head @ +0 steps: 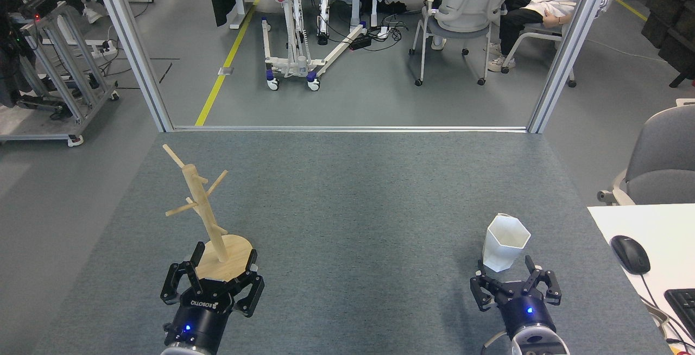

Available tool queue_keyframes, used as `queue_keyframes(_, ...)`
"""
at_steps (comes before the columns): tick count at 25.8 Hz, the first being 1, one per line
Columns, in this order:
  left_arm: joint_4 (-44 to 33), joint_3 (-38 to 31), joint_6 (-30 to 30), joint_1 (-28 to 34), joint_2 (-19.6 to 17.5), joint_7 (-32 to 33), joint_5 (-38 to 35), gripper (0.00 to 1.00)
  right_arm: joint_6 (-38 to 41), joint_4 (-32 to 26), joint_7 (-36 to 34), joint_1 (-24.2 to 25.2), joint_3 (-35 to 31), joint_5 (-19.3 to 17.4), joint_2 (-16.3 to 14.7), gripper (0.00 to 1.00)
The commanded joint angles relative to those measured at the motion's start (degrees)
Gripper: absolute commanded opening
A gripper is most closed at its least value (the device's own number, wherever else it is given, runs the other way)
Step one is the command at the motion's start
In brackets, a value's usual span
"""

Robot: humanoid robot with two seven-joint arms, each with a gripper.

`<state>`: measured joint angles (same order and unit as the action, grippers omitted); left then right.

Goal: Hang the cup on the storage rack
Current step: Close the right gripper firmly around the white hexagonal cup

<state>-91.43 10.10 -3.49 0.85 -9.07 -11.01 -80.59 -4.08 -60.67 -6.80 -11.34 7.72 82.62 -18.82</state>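
The cup (506, 242) was seen standing upright near the right edge of the grey tabletop (347, 208), close to the near right corner, unheld. The right gripper (516, 279) was spread wide just in front of it, its fingertips (529, 264) flanking the cup's base without clasping it. The storage rack (209, 219) stood near the near left corner. The left gripper (213, 265) was spread wide around its disc base; contact could not be told.
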Motion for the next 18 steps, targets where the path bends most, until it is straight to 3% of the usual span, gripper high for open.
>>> queue_keyframes(1, 0.0, 0.0, 0.1, 0.0, 0.0, 0.0, 0.0, 1.00, 1.6, 3.5, -2.1, -1.9, -0.2, 0.0, -0.6, 0.99)
queue_keyframes(18, 0.3, 0.0, 0.2, -0.1, 0.0, 0.0, 0.0, 1.00, 3.4, 13.0, -2.4, -9.6, 0.4, -2.0, -0.6, 0.99)
